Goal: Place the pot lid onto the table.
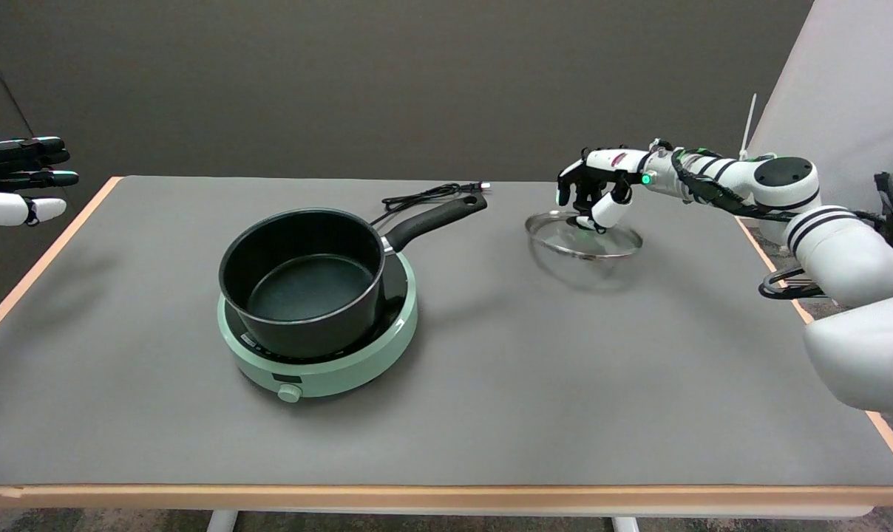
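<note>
Rightward, the right hand (593, 191) grips the glass pot lid (584, 235) by its knob, fingers curled.

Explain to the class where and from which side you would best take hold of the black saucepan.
Grip the saucepan by its long black handle, coming from above on the right. The handle sticks out beyond the green hotplate, toward the right hand.
</note>
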